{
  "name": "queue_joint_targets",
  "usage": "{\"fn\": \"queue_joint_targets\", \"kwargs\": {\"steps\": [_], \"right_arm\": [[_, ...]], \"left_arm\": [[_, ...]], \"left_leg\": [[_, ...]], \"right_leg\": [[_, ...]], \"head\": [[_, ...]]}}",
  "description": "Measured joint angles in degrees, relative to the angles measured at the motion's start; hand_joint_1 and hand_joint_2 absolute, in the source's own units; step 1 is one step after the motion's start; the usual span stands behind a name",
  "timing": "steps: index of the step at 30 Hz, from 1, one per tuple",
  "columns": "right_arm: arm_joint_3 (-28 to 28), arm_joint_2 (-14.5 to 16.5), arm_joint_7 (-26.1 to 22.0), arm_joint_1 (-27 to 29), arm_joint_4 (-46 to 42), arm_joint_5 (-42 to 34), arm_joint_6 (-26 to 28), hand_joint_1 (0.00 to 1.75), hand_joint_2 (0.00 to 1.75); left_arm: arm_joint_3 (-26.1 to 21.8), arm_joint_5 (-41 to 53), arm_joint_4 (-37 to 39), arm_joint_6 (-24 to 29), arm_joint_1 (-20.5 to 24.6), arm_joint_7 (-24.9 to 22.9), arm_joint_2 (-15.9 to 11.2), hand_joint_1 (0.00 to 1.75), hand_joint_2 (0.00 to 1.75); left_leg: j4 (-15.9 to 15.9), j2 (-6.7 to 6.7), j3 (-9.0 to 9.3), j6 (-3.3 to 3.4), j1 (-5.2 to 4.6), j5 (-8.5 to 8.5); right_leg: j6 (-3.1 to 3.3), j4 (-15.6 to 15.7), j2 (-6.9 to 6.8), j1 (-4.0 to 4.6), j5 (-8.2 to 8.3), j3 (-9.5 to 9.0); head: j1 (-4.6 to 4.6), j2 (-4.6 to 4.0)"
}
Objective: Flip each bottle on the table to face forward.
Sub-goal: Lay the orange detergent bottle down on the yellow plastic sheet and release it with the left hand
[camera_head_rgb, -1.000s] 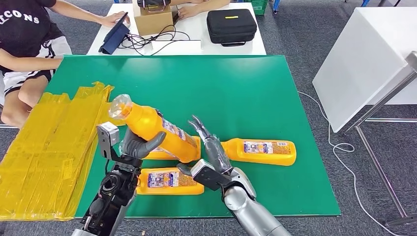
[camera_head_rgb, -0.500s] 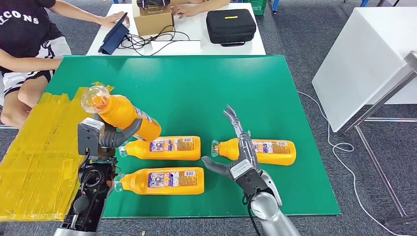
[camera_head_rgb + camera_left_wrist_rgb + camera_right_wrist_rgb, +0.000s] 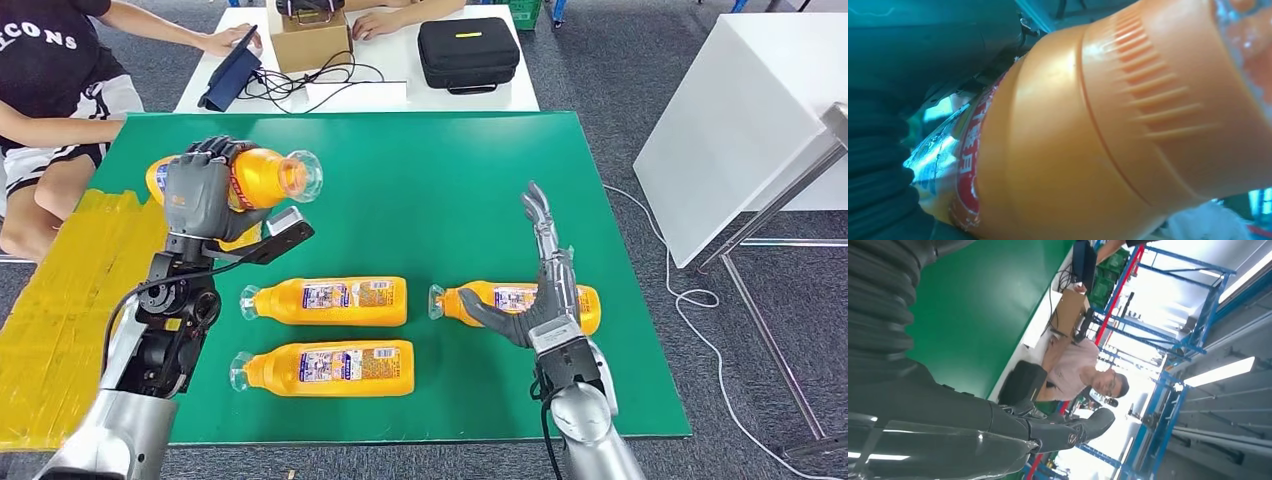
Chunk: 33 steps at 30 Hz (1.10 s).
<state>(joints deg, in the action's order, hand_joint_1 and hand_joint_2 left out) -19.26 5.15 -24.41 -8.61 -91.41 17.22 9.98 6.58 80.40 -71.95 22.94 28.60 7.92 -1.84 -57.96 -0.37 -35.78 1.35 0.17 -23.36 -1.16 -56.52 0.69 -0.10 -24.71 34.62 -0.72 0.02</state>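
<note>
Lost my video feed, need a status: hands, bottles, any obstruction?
Left hand grips one bottle aloft, cap pointing right. Right hand open above the right-side bottle. Two more bottles lie flat. Nothing in the way.

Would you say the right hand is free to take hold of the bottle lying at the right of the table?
Probably yes. The right hand is open and empty, raised well above that bottle, and nothing lies between them; the other bottles lie apart to its left.
</note>
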Motion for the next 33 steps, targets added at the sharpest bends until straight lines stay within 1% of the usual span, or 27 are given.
{"fn": "queue_joint_targets", "kwargs": {"steps": [4, 8, 10, 16, 20, 24, 29, 33], "right_arm": [[1.18, -0.01, -0.15, 0.06, -0.69, 0.20, -0.26, 0.00, 1.75], [2.21, -0.03, -0.39, 0.19, -1.28, 0.65, -0.35, 0.00, 1.75], [2.69, -0.04, -0.38, 0.25, -1.42, 0.87, -0.43, 0.00, 1.75], [4.35, -0.04, -0.66, 0.55, -1.42, 1.56, -0.89, 0.00, 1.75], [4.91, -0.04, -0.95, 0.98, -1.42, 1.89, -0.93, 0.00, 1.75], [5.03, -0.02, -0.98, 1.01, -1.41, 2.07, -0.98, 0.00, 1.75], [5.20, 0.07, -0.82, 1.26, -1.42, 3.10, -1.25, 0.00, 1.75], [5.76, 0.42, -0.62, 1.92, -1.39, 4.26, -1.25, 0.00, 1.75]], "left_arm": [[1.21, 6.46, 4.82, -1.84, 2.76, -2.53, -0.93, 1.75, 1.75], [2.45, 8.96, 10.44, -3.27, 5.45, -4.72, -2.13, 1.75, 1.75], [3.01, 9.21, 12.62, -4.60, 6.53, -5.45, -2.58, 1.75, 1.75], [5.42, 9.58, 20.84, -12.27, 10.44, -8.36, -3.89, 1.75, 1.75], [6.67, 9.59, 25.22, -13.46, 12.42, -9.27, -4.53, 1.75, 1.75], [7.25, 9.59, 27.40, -13.94, 13.38, -9.75, -4.75, 1.75, 1.75], [7.83, 9.59, 30.66, -18.08, 14.43, -12.81, -5.01, 1.75, 1.75], [7.87, 9.59, 35.81, -21.81, 15.83, -15.52, -5.31, 1.75, 1.75]], "left_leg": [[0.00, 0.00, -0.01, 0.00, 0.00, 0.00], [0.00, 0.03, -0.01, 0.00, 0.00, 0.00], [0.00, 0.02, -0.01, 0.00, 0.00, 0.00], [0.00, 0.04, -0.01, 0.00, 0.00, 0.00], [0.00, 0.03, -0.02, 0.00, 0.00, 0.00], [0.00, 0.03, -0.03, 0.00, 0.00, 0.00], [0.00, 0.03, -0.03, 0.00, 0.00, 0.00], [0.00, 0.03, -0.03, -0.01, 0.00, 0.01]], "right_leg": [[0.00, 0.00, -0.01, 0.00, -0.01, 0.01], [0.00, 0.00, 0.00, 0.00, 0.00, 0.01], [0.00, 0.00, 0.00, 0.00, 0.00, 0.01], [0.00, 0.00, -0.01, 0.00, 0.00, 0.01], [0.00, -0.01, -0.01, 0.00, 0.00, 0.01], [0.00, -0.01, -0.01, 0.00, 0.00, 0.01], [0.00, -0.01, -0.01, 0.00, -0.01, 0.01], [0.00, -0.02, -0.01, 0.00, 0.00, 0.00]], "head": [[0.01, 0.00], [0.02, 0.00], [0.02, 0.00], [0.02, 0.00], [0.01, 0.00], [0.02, 0.00], [0.02, 0.00], [0.02, 0.00]]}}
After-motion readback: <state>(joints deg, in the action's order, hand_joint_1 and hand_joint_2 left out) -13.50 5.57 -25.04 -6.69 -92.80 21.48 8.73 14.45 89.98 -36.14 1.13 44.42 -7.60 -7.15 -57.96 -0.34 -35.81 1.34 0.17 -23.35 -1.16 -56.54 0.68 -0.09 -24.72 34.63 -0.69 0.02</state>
